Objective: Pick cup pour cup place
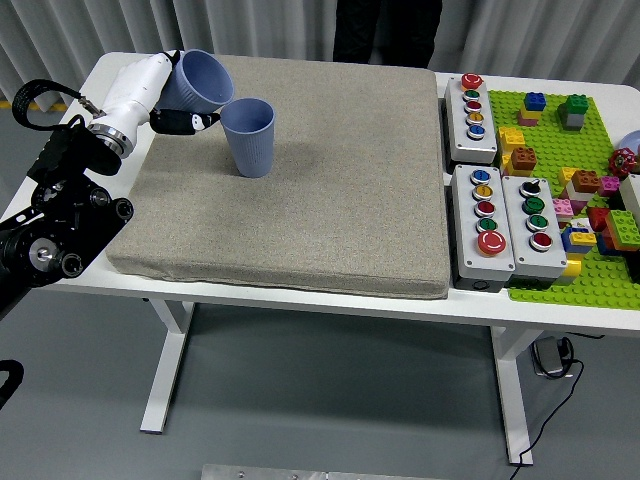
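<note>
You see a white table [300, 288]. A big grey mat [300, 190] lies on most of it. Right of the mat sit three grey button boxes [485, 235], then a green block plate [590, 270] at the table's right end.

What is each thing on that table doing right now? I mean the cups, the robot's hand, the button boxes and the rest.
Held blue plastic cup: gripped, tilted toward the other cup.
Standing blue plastic cup: upright on the mat, mouth open.
Left robot hand: closed around the tilted cup.
Grey fabric mat: flat on the white table.
Grey button boxes: untouched.
Toy bricks on green baseplate: scattered, untouched.
</note>
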Action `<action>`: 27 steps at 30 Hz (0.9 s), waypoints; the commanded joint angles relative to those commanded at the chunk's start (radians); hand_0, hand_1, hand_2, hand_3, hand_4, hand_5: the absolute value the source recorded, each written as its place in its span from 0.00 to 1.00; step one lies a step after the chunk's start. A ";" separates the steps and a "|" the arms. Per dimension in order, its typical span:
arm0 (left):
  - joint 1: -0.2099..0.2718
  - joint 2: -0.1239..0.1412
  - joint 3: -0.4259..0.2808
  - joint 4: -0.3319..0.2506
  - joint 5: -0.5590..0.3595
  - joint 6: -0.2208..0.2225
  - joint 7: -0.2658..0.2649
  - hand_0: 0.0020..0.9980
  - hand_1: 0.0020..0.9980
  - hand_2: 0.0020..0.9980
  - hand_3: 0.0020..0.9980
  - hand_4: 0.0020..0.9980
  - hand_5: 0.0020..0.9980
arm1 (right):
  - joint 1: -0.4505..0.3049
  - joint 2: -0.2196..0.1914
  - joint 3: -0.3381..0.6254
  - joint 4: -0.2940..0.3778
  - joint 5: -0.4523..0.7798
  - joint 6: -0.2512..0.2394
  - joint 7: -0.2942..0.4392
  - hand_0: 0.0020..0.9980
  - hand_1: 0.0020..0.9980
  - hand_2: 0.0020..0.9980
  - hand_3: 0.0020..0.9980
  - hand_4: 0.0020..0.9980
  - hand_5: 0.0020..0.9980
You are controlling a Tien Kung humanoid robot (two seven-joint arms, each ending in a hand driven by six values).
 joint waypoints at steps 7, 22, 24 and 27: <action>-0.011 0.000 0.013 0.000 0.062 0.000 0.014 0.52 0.49 0.52 0.54 0.81 0.19 | -0.001 0.000 0.001 0.000 -0.002 0.001 -0.001 0.70 0.68 0.61 0.60 0.04 0.39; -0.031 0.000 0.033 -0.009 0.204 -0.010 0.041 0.52 0.49 0.52 0.54 0.81 0.19 | -0.008 0.001 -0.001 0.001 -0.002 0.001 -0.003 0.70 0.68 0.61 0.60 0.04 0.39; -0.033 0.001 0.038 -0.008 0.218 -0.012 0.043 0.52 0.49 0.52 0.54 0.81 0.19 | -0.009 0.001 -0.001 0.001 -0.002 0.001 -0.004 0.70 0.68 0.61 0.60 0.04 0.39; -0.034 0.004 0.046 -0.011 0.251 -0.009 0.047 0.52 0.49 0.52 0.54 0.81 0.19 | -0.012 0.002 -0.001 0.002 -0.005 0.002 -0.004 0.70 0.68 0.61 0.60 0.05 0.39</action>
